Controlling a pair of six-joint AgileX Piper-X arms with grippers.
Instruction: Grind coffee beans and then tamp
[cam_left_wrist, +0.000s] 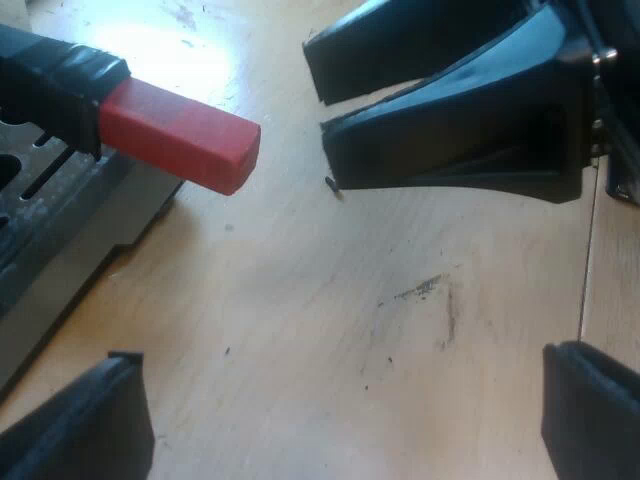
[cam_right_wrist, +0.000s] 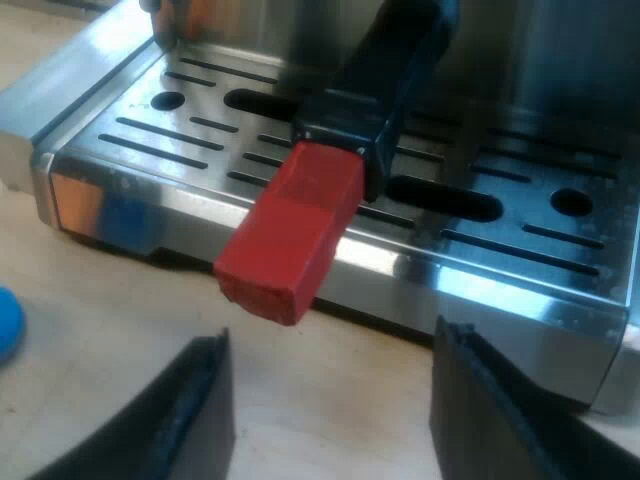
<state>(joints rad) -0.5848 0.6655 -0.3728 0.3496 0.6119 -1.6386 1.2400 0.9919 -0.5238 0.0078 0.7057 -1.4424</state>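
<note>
You're at a coffee-making spot: an espresso machine (cam_right_wrist: 570, 80) with a slotted stainless drip tray (cam_right_wrist: 180, 205) stands on a pale wooden surface (cam_left_wrist: 330, 330), scuffed and flecked with dark specks. Bright light falls across the wood. Whether it's a kitchen, café or lab, you can't tell.

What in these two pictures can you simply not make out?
Right wrist view: the dark handle behind the red end runs past the picture's edge, so where it ends is cut off.
Right wrist view: a blue thing on the table is cut by the edge; maybe a tamper.
Right wrist view: an orange reflection on the drip tray's front is blurred.
Left wrist view: the dark handle is cut off too.
</note>
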